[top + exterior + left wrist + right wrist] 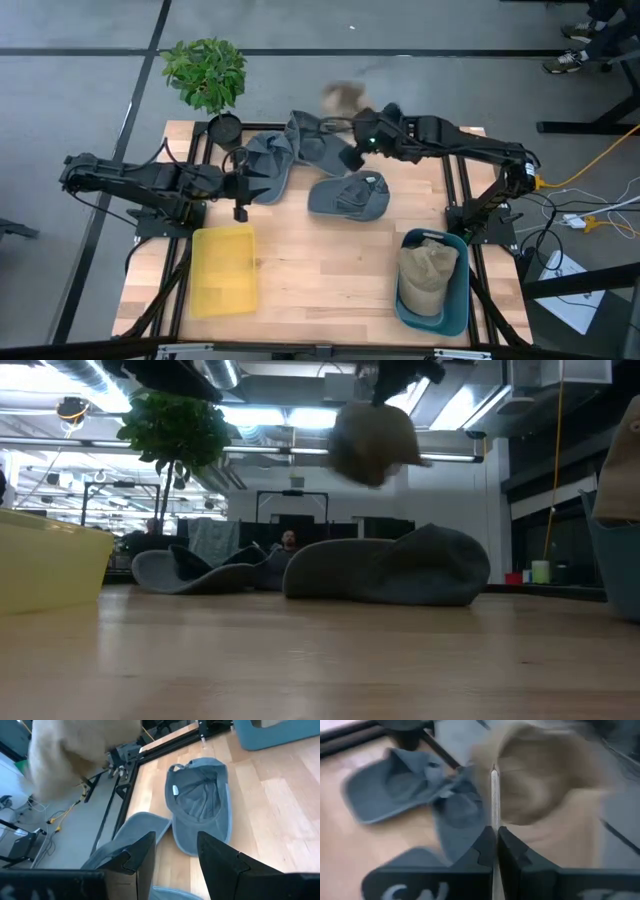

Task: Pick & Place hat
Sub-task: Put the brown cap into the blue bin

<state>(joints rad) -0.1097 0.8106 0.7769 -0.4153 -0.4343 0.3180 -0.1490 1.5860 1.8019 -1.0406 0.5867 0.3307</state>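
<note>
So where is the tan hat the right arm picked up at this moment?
The tan hat hangs in the air, pinched in the right gripper above the grey hats near the table's far edge.

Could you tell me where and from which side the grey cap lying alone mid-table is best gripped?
Grip the grey cap by its flat brim, coming down from above: it lies inside-up, the brim jutting clear of the crown. The left hand, open and close beside it, seems better placed.
</note>
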